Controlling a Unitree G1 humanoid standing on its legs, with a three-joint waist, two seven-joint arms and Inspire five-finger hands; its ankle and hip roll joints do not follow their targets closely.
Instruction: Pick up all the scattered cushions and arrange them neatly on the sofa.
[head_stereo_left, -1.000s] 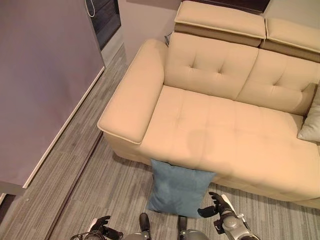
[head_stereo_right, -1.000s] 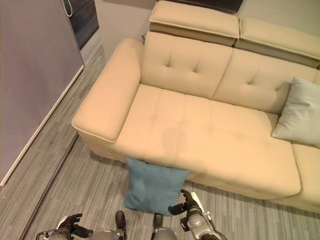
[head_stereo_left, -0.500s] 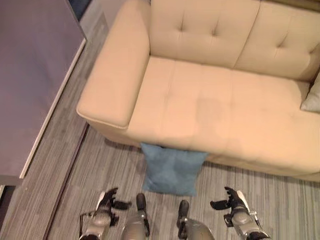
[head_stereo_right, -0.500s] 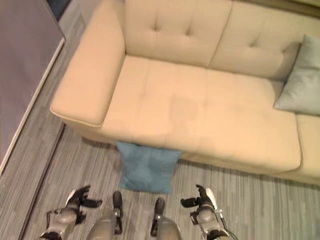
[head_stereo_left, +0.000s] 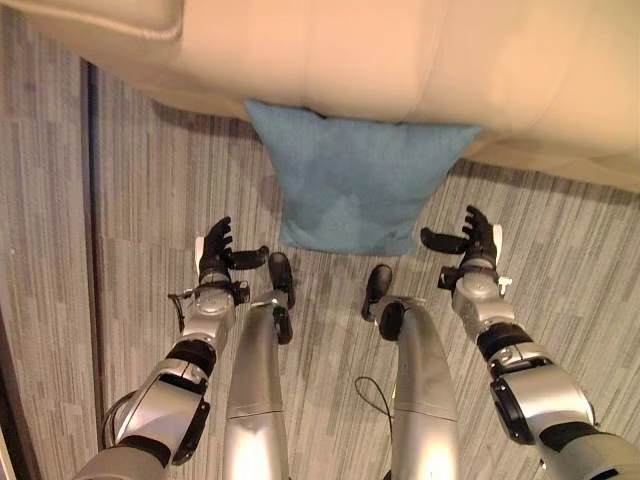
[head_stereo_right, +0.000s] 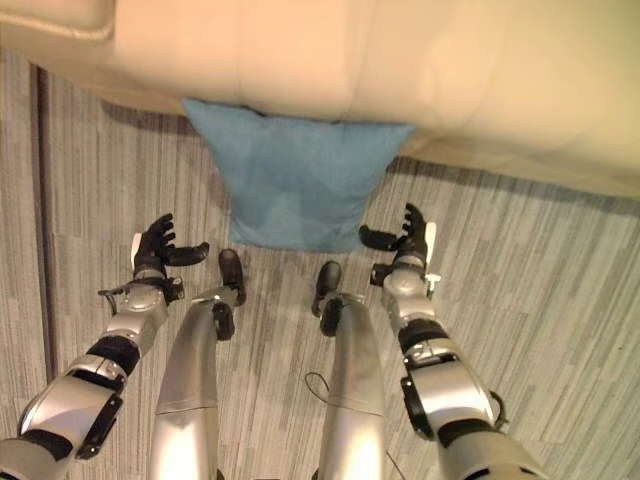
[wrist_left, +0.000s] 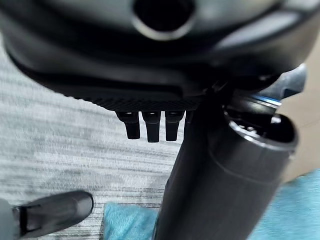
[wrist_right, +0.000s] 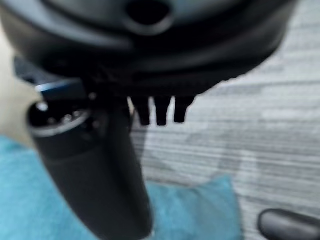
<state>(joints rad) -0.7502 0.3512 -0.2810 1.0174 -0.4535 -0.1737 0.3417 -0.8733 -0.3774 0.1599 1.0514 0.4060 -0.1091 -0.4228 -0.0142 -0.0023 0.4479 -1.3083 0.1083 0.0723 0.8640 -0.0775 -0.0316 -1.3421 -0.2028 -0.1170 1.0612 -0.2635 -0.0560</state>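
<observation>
A blue cushion (head_stereo_left: 355, 185) leans on the floor against the front of the beige sofa (head_stereo_left: 420, 60), its lower edge toward me. My left hand (head_stereo_left: 215, 255) hovers open over the floor just left of the cushion's lower corner, thumb pointing at it. My right hand (head_stereo_left: 475, 240) hovers open just right of the cushion's lower corner, thumb toward it. Neither hand touches the cushion. The left wrist view shows the cushion (wrist_left: 130, 222) past my straight fingers (wrist_left: 147, 127); the right wrist view shows it (wrist_right: 195, 210) the same way.
Grey striped carpet (head_stereo_left: 150, 190) lies all around. A dark seam (head_stereo_left: 90, 200) in the floor runs along the left side. The sofa's front edge is behind the cushion's top.
The camera has tilted down and drawn closer, so the sofa backrest has slid out of the top. Both arms have reached forward to either side of the cushion.
</observation>
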